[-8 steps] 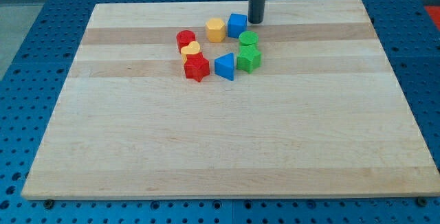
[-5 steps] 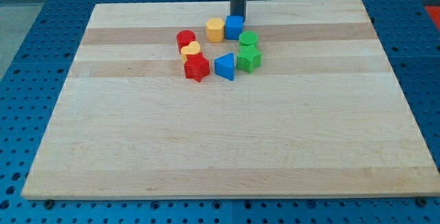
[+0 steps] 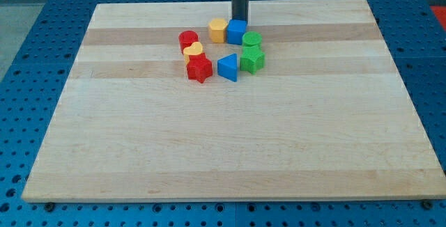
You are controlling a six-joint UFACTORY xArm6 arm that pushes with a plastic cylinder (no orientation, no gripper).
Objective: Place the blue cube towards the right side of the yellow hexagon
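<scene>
My tip (image 3: pixel 239 20) is a plain dark rod with nothing to open or close, and it holds nothing; its lower end stands at the top edge of the blue cube (image 3: pixel 237 31), so close that it looks to be touching the cube's far face, though actual contact cannot be told from this view. The blue cube sits directly on the view's right of the yellow hexagon (image 3: pixel 218 30), the two side by side and apparently touching. Just to the view's right and slightly below the cube is a green cylinder (image 3: pixel 251 40), with a second green block (image 3: pixel 252 58) of unclear shape right beneath it. A blue triangular block (image 3: pixel 228 67) lies below the cube, between the green block and a red star-like block (image 3: pixel 198 68). A small yellow block (image 3: pixel 194 51) sits just above the red one, and a red cylinder (image 3: pixel 187 40) is at the cluster's upper left, all on the wooden board (image 3: pixel 230 143)
</scene>
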